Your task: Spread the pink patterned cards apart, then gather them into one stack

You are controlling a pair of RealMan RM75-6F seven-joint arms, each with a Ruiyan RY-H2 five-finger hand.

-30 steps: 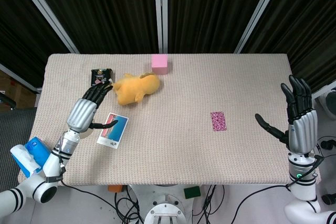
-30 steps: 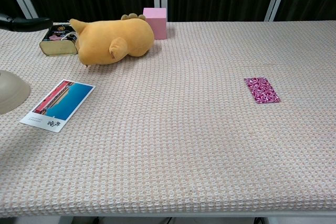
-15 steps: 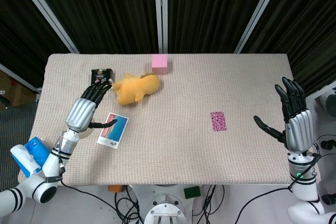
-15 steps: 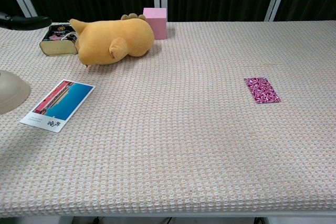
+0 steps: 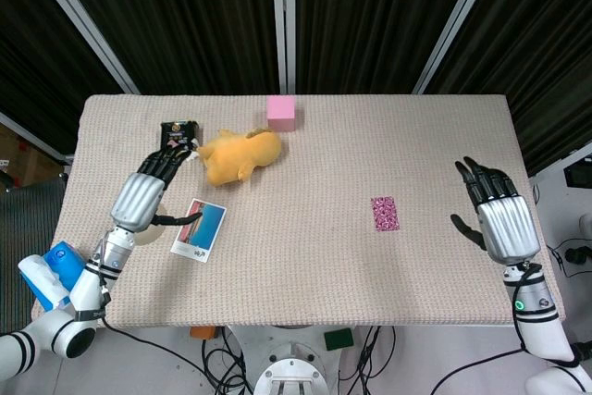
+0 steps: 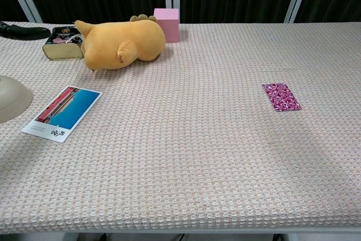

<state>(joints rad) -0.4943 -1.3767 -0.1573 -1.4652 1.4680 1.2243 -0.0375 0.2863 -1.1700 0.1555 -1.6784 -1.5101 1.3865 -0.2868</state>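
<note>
The pink patterned cards (image 5: 385, 214) lie as one small neat pile on the woven mat, right of the middle; the chest view shows the same pile (image 6: 281, 96). My right hand (image 5: 494, 216) hovers palm down to the right of the pile, apart from it, fingers spread and holding nothing. My left hand (image 5: 145, 193) hangs over the left side of the table beside the postcard, fingers extended and empty. In the chest view only the dark thumb and fingers of the left hand (image 6: 22, 30) show at the left edge.
A yellow plush toy (image 5: 240, 154) lies at the back left, with a pink block (image 5: 281, 113) behind it and a small dark tin (image 5: 178, 133) to its left. A picture postcard (image 5: 198, 229) lies near my left hand. A pale bowl (image 6: 11, 99) sits at the left edge.
My right hand has tipped forward from upright to palm down and moved in over the table's right edge, nearer the cards. The left hand has barely shifted.
</note>
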